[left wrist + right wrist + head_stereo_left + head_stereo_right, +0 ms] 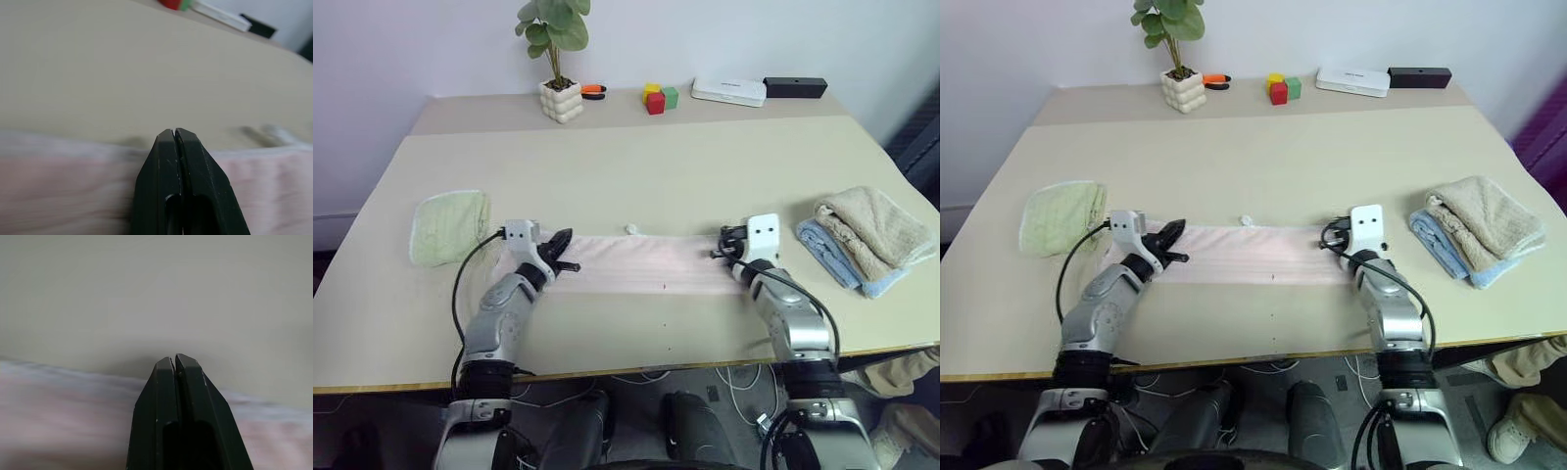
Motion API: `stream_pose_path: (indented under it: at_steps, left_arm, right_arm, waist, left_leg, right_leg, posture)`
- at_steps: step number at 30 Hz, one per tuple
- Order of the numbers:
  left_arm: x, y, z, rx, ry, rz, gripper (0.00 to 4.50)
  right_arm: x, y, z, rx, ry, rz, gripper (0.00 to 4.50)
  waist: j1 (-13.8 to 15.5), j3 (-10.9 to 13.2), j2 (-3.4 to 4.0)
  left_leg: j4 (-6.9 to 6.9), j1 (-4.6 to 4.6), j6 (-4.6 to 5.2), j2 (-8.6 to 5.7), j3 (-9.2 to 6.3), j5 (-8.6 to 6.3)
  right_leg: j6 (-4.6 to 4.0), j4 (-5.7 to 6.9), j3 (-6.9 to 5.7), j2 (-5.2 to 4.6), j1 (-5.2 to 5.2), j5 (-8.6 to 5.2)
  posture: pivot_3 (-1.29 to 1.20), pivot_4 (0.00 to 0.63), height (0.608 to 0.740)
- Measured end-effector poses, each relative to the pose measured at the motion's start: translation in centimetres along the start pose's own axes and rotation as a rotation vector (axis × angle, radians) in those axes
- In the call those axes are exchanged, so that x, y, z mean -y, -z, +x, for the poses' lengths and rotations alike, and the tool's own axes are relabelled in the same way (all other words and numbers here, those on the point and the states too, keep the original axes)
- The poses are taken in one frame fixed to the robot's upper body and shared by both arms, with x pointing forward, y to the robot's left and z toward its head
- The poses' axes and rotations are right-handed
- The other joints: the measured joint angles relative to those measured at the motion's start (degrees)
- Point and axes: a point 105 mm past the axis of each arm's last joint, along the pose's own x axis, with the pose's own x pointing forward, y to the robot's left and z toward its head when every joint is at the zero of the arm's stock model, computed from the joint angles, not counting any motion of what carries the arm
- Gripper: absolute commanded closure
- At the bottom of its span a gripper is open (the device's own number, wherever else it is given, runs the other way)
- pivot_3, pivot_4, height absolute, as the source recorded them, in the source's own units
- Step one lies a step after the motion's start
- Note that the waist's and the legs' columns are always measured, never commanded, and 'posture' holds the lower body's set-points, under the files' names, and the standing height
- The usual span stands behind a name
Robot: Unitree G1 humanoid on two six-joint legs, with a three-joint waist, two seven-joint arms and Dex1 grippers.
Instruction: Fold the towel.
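The towel lies flat as a long pale pink strip across the near middle of the table. My left gripper rests over the strip's left end, fingers pressed together. My right gripper sits over its right end, also shut. In the left wrist view the left gripper shows both black fingers touching, nothing between them, with the pink towel beneath and beside them. In the right wrist view the right gripper looks the same above the towel.
A light-green towel lies left of the strip. A beige towel on a light-blue one lies at the right. At the back stand a potted plant, coloured blocks, a white box and a black box.
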Motion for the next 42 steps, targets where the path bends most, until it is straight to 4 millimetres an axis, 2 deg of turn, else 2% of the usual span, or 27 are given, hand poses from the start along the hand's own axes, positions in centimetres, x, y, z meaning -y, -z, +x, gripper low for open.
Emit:
stream_pose_path:
  at_steps: [3, 6, 9, 13, 18, 21, 25, 29, 31, 34, 36, 38, 42]
  left_arm:
    - [-1.5, -0.7, -0.6, 0.006, -0.030, 0.007, 4.50]
    - [-1.0, -0.8, -0.9, -0.001, 0.055, -0.063, 3.63]
    - [-0.5, -1.2, -1.2, 0.001, 0.121, -0.102, 2.24]
    - [0.3, -2.3, -1.4, 0.023, 0.201, -0.080, 0.06]
    - [0.4, -4.4, -2.6, 0.029, 0.383, 0.042, 0.06]
    - [1.1, -5.0, -2.9, 0.025, 0.502, 0.086, 0.06]
    - [1.9, -6.5, -3.1, 0.030, 0.652, 0.132, 0.06]
    - [3.6, -8.5, -3.7, 0.037, 0.850, 0.196, 0.06]
    - [4.3, -8.8, -3.8, 0.033, 0.923, 0.218, 0.06]
    - [5.2, -8.1, -4.0, -0.012, 1.024, 0.227, 0.06]
    - [5.6, -7.6, -4.2, -0.039, 1.062, 0.232, 0.06]
    - [5.8, -7.4, -4.3, -0.046, 1.087, 0.239, 0.06]
    - [6.5, -7.8, -4.6, -0.046, 1.133, 0.255, 0.06]
  right_arm:
    - [0.5, 0.0, 0.0, 0.002, 0.001, 0.000, 4.45]
    - [0.2, -0.3, -0.2, 0.020, -0.061, 0.067, 3.58]
    - [0.2, -0.6, -0.4, 0.040, -0.109, 0.114, 2.15]
    - [0.7, -1.9, -1.0, 0.084, -0.144, 0.190, 0.03]
    - [2.4, -5.2, -4.4, 0.128, -0.207, 0.457, 0.03]
    - [2.3, -5.8, -6.5, 0.107, -0.254, 0.542, 0.03]
    - [1.1, -4.0, -10.1, -0.021, -0.344, 0.599, 0.03]
    - [2.2, -2.9, -13.0, -0.081, -0.292, 0.653, 0.03]
    - [2.3, -2.0, -13.9, -0.119, -0.262, 0.677, 0.03]
    - [2.3, -0.8, -14.5, -0.166, -0.208, 0.729, 0.03]
    - [2.3, -0.8, -14.6, -0.163, -0.191, 0.743, 0.03]
    - [1.5, -0.6, -14.7, -0.175, -0.205, 0.757, 0.03]
    - [0.4, 0.4, -14.6, -0.223, -0.196, 0.775, 0.03]
  waist:
    - [-0.1, 0.0, 0.00]
    - [-0.1, 0.0, -0.01]
    - [-0.2, 0.0, -0.01]
    - [-0.1, 0.0, 0.00]
    - [0.0, 0.0, 0.01]
    - [0.1, 0.0, 0.01]
    - [0.3, 0.1, 0.02]
    - [0.4, 0.1, 0.01]
    - [0.3, 0.1, 0.02]
    - [-0.1, 0.1, 0.03]
    - [-0.2, 0.1, 0.02]
    - [-0.1, 0.1, 0.02]
    - [0.7, 0.1, 0.02]
  left_leg:
    - [0.00, -0.01, 0.02, 0.00, 0.00, -0.01]
    - [0.02, -0.03, 0.03, 0.00, 0.00, 0.00]
    - [0.02, -0.04, 0.03, 0.00, -0.01, -0.01]
    - [0.00, -0.06, 0.02, 0.00, -0.01, -0.01]
    - [-0.06, -0.16, 0.01, 0.01, -0.08, -0.03]
    - [-0.10, -0.18, 0.01, 0.02, -0.10, -0.04]
    - [-0.12, -0.29, 0.05, 0.01, -0.06, -0.07]
    - [-0.12, -0.37, 0.06, 0.01, -0.06, -0.08]
    - [-0.14, -0.38, 0.07, 0.01, -0.06, -0.09]
    - [-0.15, -0.46, 0.09, 0.02, -0.06, -0.11]
    - [-0.16, -0.73, 0.10, 0.02, -0.06, -0.11]
    - [-0.20, -1.08, 0.20, 0.02, -0.08, -0.04]
    - [-0.19, -1.11, 0.26, 0.01, -0.08, -0.11]
  right_leg:
    - [0.07, -0.01, 0.00, -0.02, 0.00, 0.03]
    - [0.08, -0.02, 0.01, -0.02, 0.00, 0.03]
    - [0.08, -0.02, 0.02, -0.04, -0.01, 0.03]
    - [0.07, -0.01, 0.05, -0.06, -0.05, 0.03]
    - [-0.14, -0.03, 0.05, -0.10, -0.13, -0.10]
    - [-0.25, -0.09, 0.04, -0.13, -0.12, -0.26]
    - [-0.27, -0.12, 0.03, -0.21, -0.21, -0.43]
    - [-0.27, -0.18, 0.02, -0.25, -0.25, -0.44]
    - [-0.27, -0.22, 0.03, -0.27, -0.25, -0.44]
    - [-0.27, -0.32, 0.03, -0.29, -0.27, -0.44]
    - [-0.27, -0.33, 0.00, -0.29, -0.56, -0.44]
    - [-0.27, -0.26, -0.04, -0.28, -1.00, -0.43]
    - [-0.23, -0.19, -0.10, -0.31, -1.04, -0.41]
  posture:
    - [0.00, 0.150, 0.740]
    - [0.00, 0.150, 0.740]
    - [0.00, 0.150, 0.740]
    - [0.00, 0.150, 0.740]
    - [0.00, 0.150, 0.740]
    - [0.00, 0.150, 0.740]
    - [0.00, 0.150, 0.740]
    - [0.00, 0.150, 0.740]
    - [0.00, 0.150, 0.740]
    - [0.00, 0.150, 0.740]
    - [0.00, 0.150, 0.740]
    - [0.00, 0.150, 0.740]
    - [0.00, 0.150, 0.740]
